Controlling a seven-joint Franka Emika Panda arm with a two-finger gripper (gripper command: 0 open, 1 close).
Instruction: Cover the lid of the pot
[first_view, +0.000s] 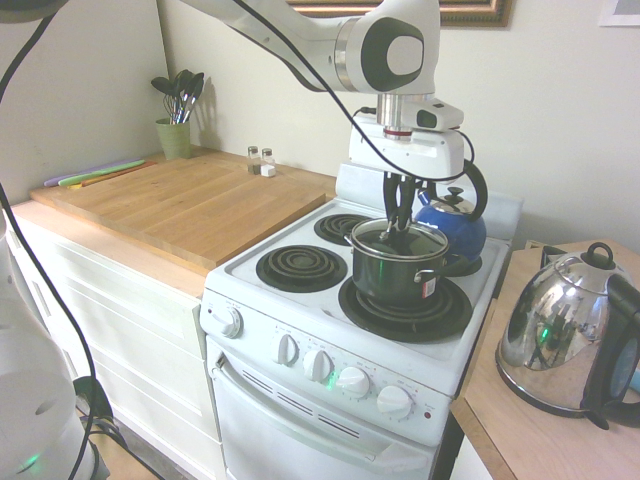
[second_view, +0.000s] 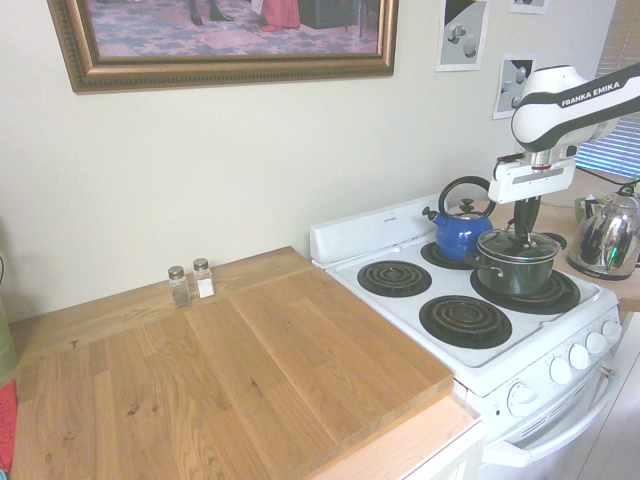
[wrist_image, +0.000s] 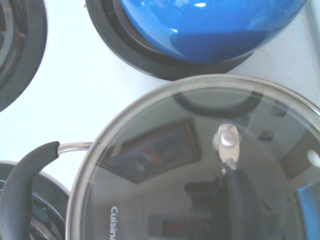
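First exterior view: right of centre in the frame, the clear glass, steel-rimmed round lid (first_view: 372, 238) sits over the dark green-black cylindrical pot (first_view: 388, 281). Above its middle, the fingers of the white arm's black gripper (first_view: 400, 226) are together; whether they pinch anything is unclear. Wrist view: the lid's black handle (wrist_image: 242, 192), on a metal bracket (wrist_image: 229, 140), looks the place to grasp. Glass should be stiff, fairly heavy, slick and breakable, so any seating adjustment calls for a level, gentle touch.
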